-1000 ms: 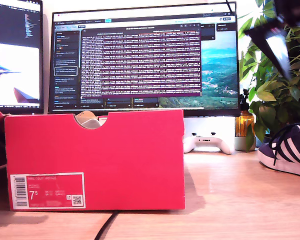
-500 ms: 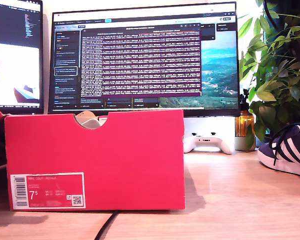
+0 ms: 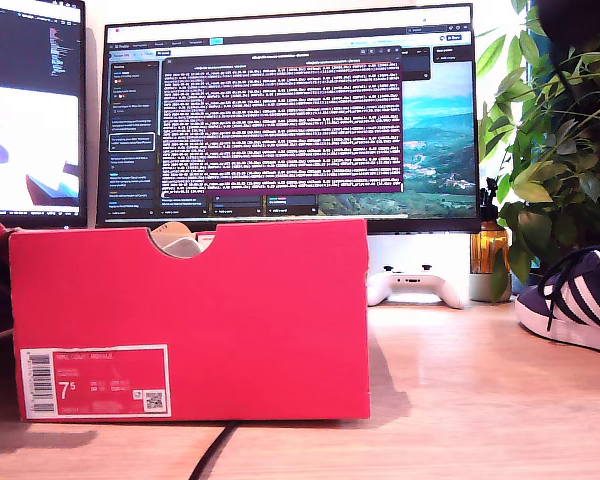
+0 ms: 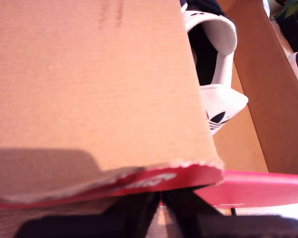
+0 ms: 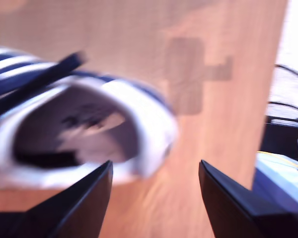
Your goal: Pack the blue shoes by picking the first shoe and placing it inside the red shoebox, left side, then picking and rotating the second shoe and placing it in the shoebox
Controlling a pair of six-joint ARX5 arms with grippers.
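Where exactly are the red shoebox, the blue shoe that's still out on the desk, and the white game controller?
red shoebox (image 3: 210,300), exterior view, middle of its front wall.
blue shoe (image 3: 578,300), exterior view, striped side near the laces.
white game controller (image 3: 417,287), exterior view, centre of its body, beneath the monitor.

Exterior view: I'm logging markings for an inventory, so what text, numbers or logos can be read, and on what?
"7.5": on the white label of the red box, beside a barcode and a QR code.
Other label lines: too small to read.
Monitor text: too small to read.
Trefoil logo, no legible words: on the heel tab of the shoe inside the box, first wrist view.
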